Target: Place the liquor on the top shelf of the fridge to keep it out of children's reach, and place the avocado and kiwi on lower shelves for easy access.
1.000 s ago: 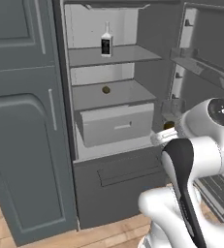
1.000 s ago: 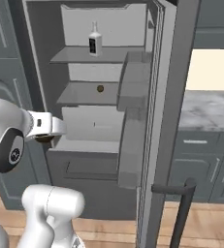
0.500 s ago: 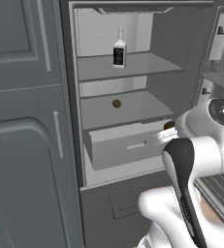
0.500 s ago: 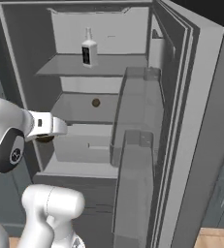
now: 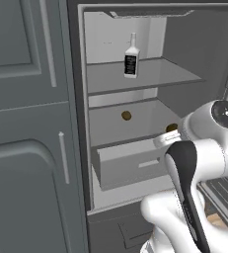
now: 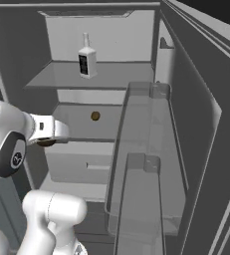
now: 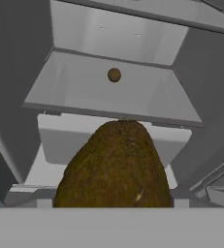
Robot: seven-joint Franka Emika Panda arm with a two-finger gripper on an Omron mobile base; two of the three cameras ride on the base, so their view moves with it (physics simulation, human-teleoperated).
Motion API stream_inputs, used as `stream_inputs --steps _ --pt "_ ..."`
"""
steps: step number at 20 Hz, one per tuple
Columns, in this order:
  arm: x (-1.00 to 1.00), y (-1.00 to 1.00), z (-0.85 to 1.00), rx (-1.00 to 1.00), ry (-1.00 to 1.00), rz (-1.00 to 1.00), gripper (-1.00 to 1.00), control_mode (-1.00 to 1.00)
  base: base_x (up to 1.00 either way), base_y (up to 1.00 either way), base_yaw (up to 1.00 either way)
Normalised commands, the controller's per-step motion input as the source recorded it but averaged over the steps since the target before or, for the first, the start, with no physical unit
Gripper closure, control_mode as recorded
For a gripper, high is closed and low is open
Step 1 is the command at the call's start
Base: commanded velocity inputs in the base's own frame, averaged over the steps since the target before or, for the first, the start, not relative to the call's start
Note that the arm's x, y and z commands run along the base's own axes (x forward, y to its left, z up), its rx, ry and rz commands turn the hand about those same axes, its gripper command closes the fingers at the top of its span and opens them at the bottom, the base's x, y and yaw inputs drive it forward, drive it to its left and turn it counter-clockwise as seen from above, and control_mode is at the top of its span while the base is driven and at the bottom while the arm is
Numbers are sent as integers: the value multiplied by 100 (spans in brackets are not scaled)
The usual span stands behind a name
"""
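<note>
Avocado, brown and pebbled, sits in the robot's gripper; the finger tips show on either side of the fruit at the bottom of the hand view, and the jaws stand spread wide around its broad body, so I judge it pinched and carried. In the left base view the avocado peeks out at about 11 o'clock from the wrist, just in front of the fridge opening.

Straight ahead in the hand view, at 12 o'clock above the fruit, lies a lower shelf with the kiwi resting near its back middle. Below that shelf, the pale drawer juts forward. The liquor stands upright on the top shelf, so two parts of the task look done.

The step in hand is setting the avocado on a lower shelf. To do it well, I would lift slightly so the fruit clears the shelf's front edge and the drawer lip, then reach in toward 12 o'clock and aim to one side of the kiwi, leaving the two apart. The door bins stand close at 3 o'clock in the right base view; keep the elbow away from them. Lower until the avocado rests on the board before opening, since a rounded fruit may roll.
</note>
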Motion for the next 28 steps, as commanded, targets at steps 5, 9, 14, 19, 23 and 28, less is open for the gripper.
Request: stream_inputs --steps 5,9,14,19,23,28 --pt "58 -8 -18 6 0 0 100 -100 0 0 0" --pt "65 -14 -30 8 0 0 100 -100 0 0 0" --pt "70 -6 -37 5 0 0 100 -100 0 0 0" --pt "76 0 -37 2 0 0 100 -100 0 0 0" --pt "75 0 -30 0 1 0 100 -100 0 0 0" --pt "64 0 -9 0 12 0 100 -100 0 0 0"
